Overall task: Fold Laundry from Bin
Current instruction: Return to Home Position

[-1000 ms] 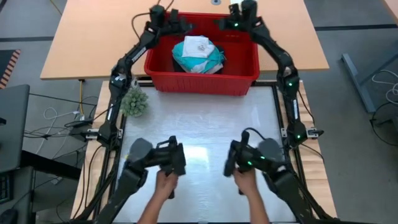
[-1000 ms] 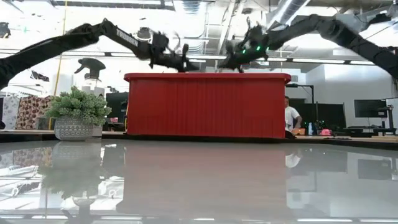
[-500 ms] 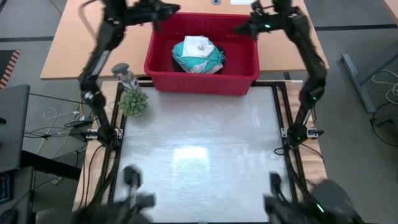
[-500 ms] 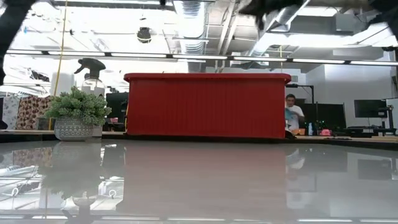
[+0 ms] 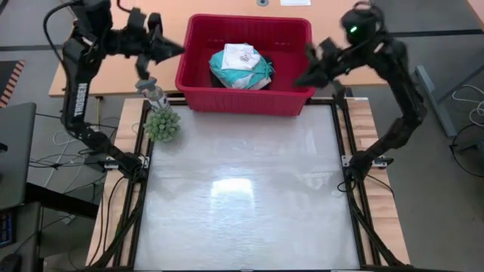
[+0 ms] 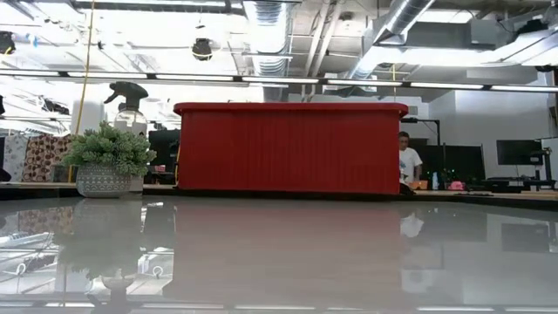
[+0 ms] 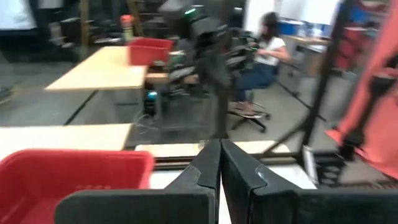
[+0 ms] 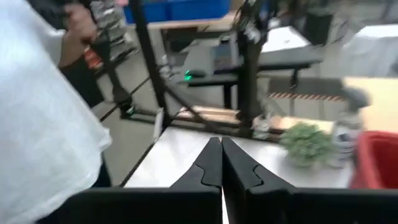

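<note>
The red bin (image 5: pixel 246 64) stands at the table's far edge, also seen in the low view (image 6: pixel 290 148). The laundry (image 5: pixel 240 64) lies piled inside it: a white patterned piece on top, teal cloth under it, a bit of black at the side. My left gripper (image 5: pixel 178 47) hangs shut in the air just left of the bin's left rim, pointing at it; its fingers show shut in the left wrist view (image 7: pixel 219 146). My right gripper (image 5: pixel 297 81) hangs shut above the bin's near right corner (image 8: pixel 219 143). Neither shows in the low view.
A small green plant (image 5: pixel 162 125) in a pot and a spray bottle (image 5: pixel 149 89) stand left of the bin, under my left arm. The glossy mat (image 5: pixel 242 196) stretches to the near edge. A person in white (image 8: pixel 43 124) stands beyond the table.
Both grippers have risen from over the bin's far corners and drawn apart, the left toward the table's left edge, the right toward the right and near side, each rolling, both staying shut. A person's hands that showed at the near edge are gone from view. The laundry has not moved.
</note>
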